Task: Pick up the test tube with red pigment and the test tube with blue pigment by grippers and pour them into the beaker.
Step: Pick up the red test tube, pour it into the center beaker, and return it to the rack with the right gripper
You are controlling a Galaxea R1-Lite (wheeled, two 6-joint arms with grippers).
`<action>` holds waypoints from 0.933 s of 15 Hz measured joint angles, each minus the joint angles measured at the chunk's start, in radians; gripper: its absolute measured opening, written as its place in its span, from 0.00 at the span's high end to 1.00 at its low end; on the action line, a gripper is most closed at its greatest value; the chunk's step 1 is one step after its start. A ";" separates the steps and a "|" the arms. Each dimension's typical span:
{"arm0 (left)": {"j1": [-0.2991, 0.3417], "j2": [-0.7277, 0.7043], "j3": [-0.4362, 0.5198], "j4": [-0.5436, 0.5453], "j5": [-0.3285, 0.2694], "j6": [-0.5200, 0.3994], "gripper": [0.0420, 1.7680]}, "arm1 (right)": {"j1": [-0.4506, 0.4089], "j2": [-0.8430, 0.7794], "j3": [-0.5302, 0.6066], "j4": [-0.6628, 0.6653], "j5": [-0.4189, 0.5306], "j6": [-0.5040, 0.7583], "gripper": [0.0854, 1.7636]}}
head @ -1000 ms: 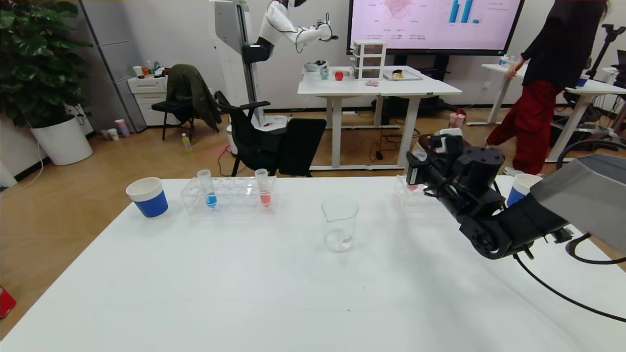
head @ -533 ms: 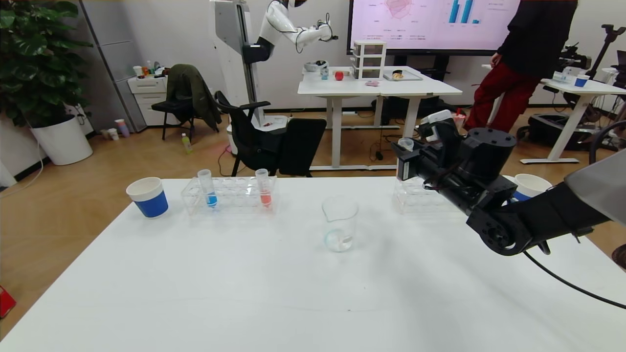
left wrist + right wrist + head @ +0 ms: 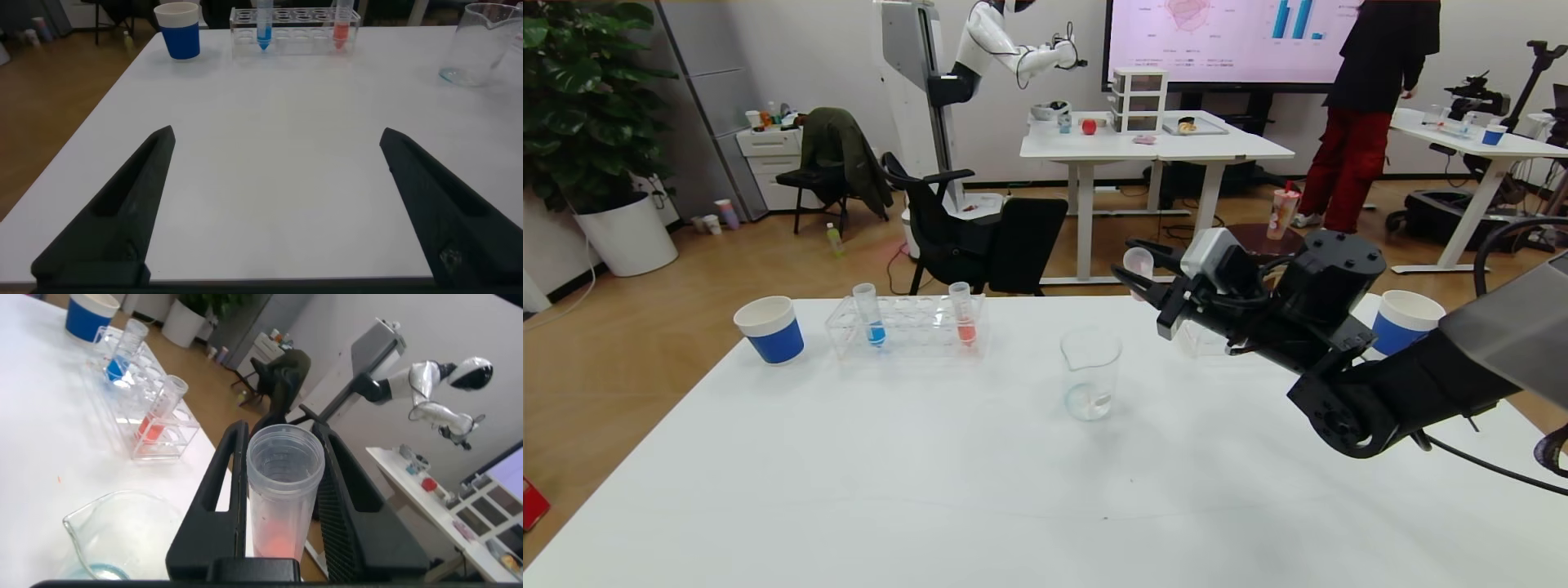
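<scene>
Head view: right end effector (image 3: 1145, 273) clamps the red tube (image 3: 1137, 263) at 2 o'clock above the beaker (image 3: 1089, 374), positioned to pour. Left end effector (image 3: 274, 208) spread wide, idle. Blue tube (image 3: 868, 314) racked at 10 o'clock.

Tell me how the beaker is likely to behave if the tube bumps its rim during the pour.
The beaker stands free on the table, nearly empty, so it probably weighs little and could skid or tip from a side knock. It looks like thin clear glass, likely fragile. The right gripper holds the test tube with red pigment; approach from the side.
</scene>
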 joint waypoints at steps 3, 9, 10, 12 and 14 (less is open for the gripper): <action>0.000 0.000 0.000 0.000 0.000 0.000 0.01 | -0.005 0.024 0.000 -0.007 0.097 -0.112 0.74; 0.000 0.000 0.000 0.000 0.000 0.000 0.01 | -0.012 0.073 -0.052 -0.009 0.157 -0.281 0.74; 0.000 0.000 0.000 0.000 0.000 0.000 0.01 | -0.013 0.083 -0.067 -0.011 0.162 -0.306 0.74; 0.000 0.000 0.000 0.000 0.000 0.000 0.01 | -0.016 0.106 -0.111 -0.033 0.197 -0.353 0.74; 0.000 0.000 0.000 0.000 0.000 0.000 0.01 | -0.011 0.128 -0.140 -0.045 0.215 -0.390 0.74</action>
